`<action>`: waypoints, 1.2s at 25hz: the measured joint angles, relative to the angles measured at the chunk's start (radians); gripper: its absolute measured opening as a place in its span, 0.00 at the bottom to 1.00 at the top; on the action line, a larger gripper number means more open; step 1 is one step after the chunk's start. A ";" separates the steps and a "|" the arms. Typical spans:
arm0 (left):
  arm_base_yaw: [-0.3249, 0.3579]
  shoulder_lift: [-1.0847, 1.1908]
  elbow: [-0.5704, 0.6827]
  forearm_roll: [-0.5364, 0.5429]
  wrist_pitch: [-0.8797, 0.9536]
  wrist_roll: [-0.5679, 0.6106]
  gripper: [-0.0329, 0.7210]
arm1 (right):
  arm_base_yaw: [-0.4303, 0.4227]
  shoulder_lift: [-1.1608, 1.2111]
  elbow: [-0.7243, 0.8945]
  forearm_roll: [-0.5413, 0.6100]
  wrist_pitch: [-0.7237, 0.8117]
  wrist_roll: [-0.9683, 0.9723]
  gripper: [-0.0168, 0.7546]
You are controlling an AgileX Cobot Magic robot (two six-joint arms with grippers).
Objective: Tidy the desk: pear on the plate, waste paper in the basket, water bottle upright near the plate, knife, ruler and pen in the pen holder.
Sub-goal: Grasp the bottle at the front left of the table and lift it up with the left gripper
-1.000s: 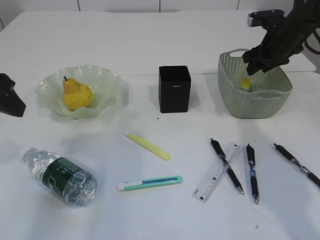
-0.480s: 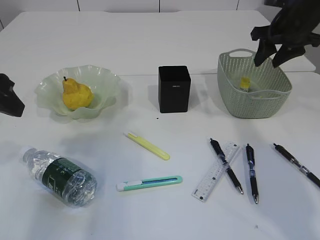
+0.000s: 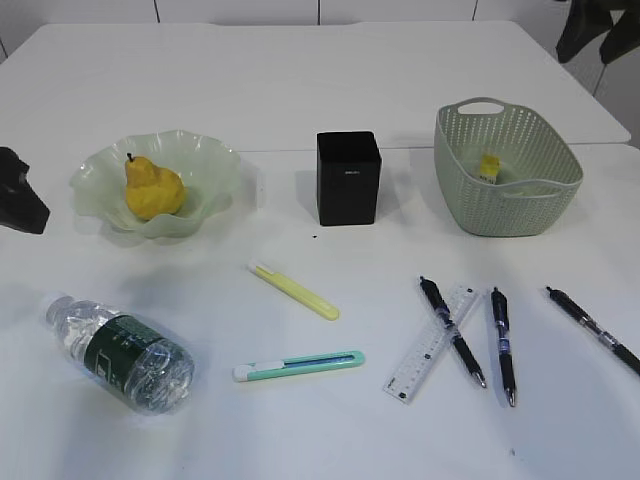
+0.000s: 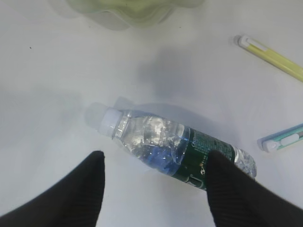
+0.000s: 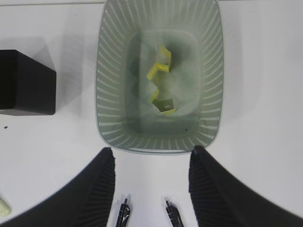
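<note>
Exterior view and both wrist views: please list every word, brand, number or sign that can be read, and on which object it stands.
None can be read.
Pen holder: small pale mark on its front, too small.
Water bottle: pale print on the dark green label, blurred.
Ruler: fine black markings, too small.

Both grippers are showing matte black throughout. The left gripper (image 4: 154, 189) is presenting two broad, rounded fingers (image 4: 71, 198) with smooth, unmarked surfaces. The right gripper (image 5: 151, 189) is displaying fingers (image 5: 92, 189) covered in fine ribbing running across the pads. In the exterior view, the left arm (image 3: 20, 192) is appearing as a dark, angular black block.
</note>
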 joint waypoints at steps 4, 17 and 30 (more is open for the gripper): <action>0.000 0.000 0.000 0.000 0.006 0.000 0.67 | 0.000 -0.058 0.047 0.006 0.001 -0.007 0.51; 0.000 0.000 0.000 0.000 0.025 0.000 0.67 | 0.000 -0.382 0.670 0.008 -0.103 -0.067 0.51; 0.000 0.000 0.000 -0.016 0.048 0.000 0.67 | 0.000 -0.543 1.000 -0.024 -0.161 -0.082 0.51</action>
